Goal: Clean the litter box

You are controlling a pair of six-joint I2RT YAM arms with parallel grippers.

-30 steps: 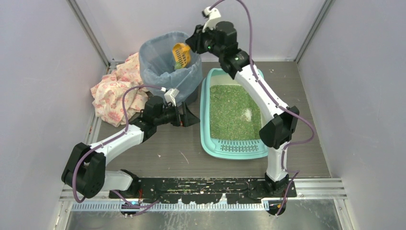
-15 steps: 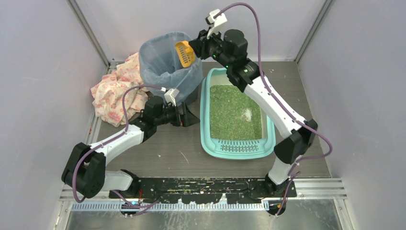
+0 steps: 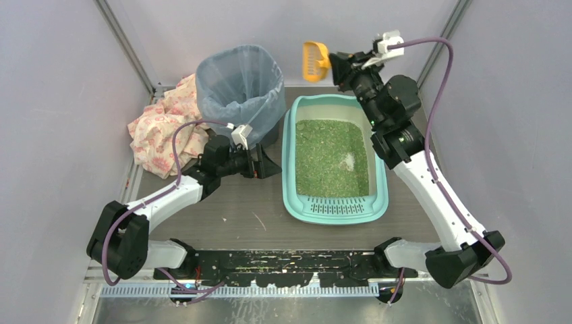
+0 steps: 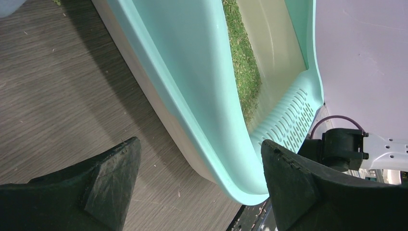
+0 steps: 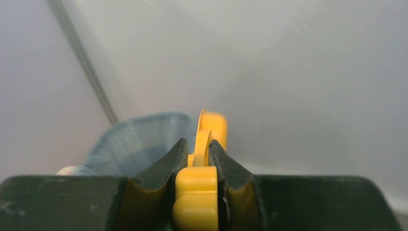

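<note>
From above, I am holding the small orange slotted plastic scoop (image 3: 312, 59) in my right gripper (image 3: 335, 64), raised beyond the far end of the large teal-green rectangular plastic litter box (image 3: 289, 169). The box is lying below it and nearer my bases, its long axis running far to near, with the slotted step at the near end and a pale patch (image 3: 348, 160) showing in the green litter. My left gripper (image 3: 266, 164) is sitting just beside the box's left wall, near the blue-grey bag-lined round bin (image 3: 239, 84). On the left wrist camera, my fingers (image 4: 110, 178) are standing wide apart and holding nothing, the box's rim showing between them; contact I cannot tell. On the right wrist camera, my fingers (image 5: 159, 175) are pinching the scoop's handle tight, the bin lying beyond.
</note>
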